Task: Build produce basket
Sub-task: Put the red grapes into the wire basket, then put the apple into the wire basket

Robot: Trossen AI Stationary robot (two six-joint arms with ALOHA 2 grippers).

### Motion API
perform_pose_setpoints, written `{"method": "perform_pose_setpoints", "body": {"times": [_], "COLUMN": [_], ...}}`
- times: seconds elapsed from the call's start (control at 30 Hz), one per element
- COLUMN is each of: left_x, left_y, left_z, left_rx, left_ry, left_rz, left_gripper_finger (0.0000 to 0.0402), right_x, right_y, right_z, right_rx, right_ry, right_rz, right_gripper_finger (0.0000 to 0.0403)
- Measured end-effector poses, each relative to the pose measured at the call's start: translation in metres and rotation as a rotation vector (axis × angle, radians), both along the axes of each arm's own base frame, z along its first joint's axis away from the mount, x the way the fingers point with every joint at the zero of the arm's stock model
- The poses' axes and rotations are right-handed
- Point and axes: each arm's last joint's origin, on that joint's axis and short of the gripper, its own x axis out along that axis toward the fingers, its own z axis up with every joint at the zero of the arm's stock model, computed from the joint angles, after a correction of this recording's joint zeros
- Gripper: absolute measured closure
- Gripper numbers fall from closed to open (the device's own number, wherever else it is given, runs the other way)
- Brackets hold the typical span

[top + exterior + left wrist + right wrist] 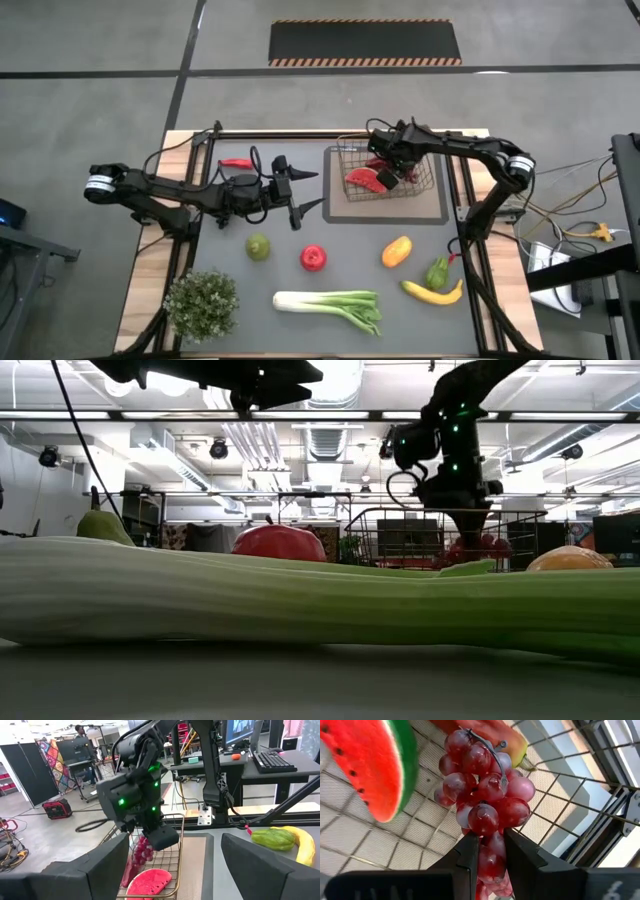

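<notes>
High view first: the right gripper (397, 176) reaches down inside the basket (432, 192), a rectangular box of thin dark wire on a brown mat, and it holds the grapes (381, 165) just beside the watermelon slice (364, 179). The left gripper (312, 190) waits outside the basket's left wall, fingers spread wide and empty. Well in front of the basket lie the pear (259, 247), apple (313, 258), mango (397, 251), green pepper (438, 272), banana (432, 293) and leek (330, 307); a red chilli (236, 163) sits far left of the basket.

Low view: the leek's pale, ribbed stalk fills the foreground, and behind it the right arm drops into the basket's see-through mesh.

Left wrist view: the grapes hang as a limp cluster from the right gripper inside the basket, above the slice's flat red face.

Right wrist view: the two dark fingers (465, 855) are nearly closed, pinching the lowest glossy, round berries; the cluster dangles over the fine mesh floor, beside the slice's smooth green rind.

My judgement is that this is the release step. It will go best by lowering until the bunch rests on the mesh, opening clear of the slice, then lifting straight up so no berry snags a finger or wire.
</notes>
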Motion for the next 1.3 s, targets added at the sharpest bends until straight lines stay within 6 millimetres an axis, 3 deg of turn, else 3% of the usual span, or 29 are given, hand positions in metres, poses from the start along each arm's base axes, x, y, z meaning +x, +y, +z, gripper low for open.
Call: {"method": "perform_pose_setpoints", "body": {"times": [0.27,0.63,1.03,1.3], "left_x": [0.0,0.0,0.0,-0.001], "left_y": [0.0,0.0,0.0,0.0], "left_z": [0.0,-0.001,-0.006,-0.013], "left_rx": [0.0,-0.001,-0.051,-0.105], "left_ry": [0.001,0.007,0.043,0.099], "left_rz": [0.0,0.0,0.001,0.007], "left_gripper_finger": [0.0102,0.0102,0.0102,0.0102], "right_x": [0.003,0.003,0.009,0.003], "right_y": [-0.002,-0.002,-0.003,0.025], "right_z": [-0.009,-0.004,0.035,0.071], "right_rx": [0.018,0.006,-0.065,-0.135], "right_ry": [0.032,0.02,-0.088,-0.216], "right_rz": [0.01,0.007,0.061,0.146], "right_gripper_finger": [0.032,0.0226,0.0227,0.0243]}}
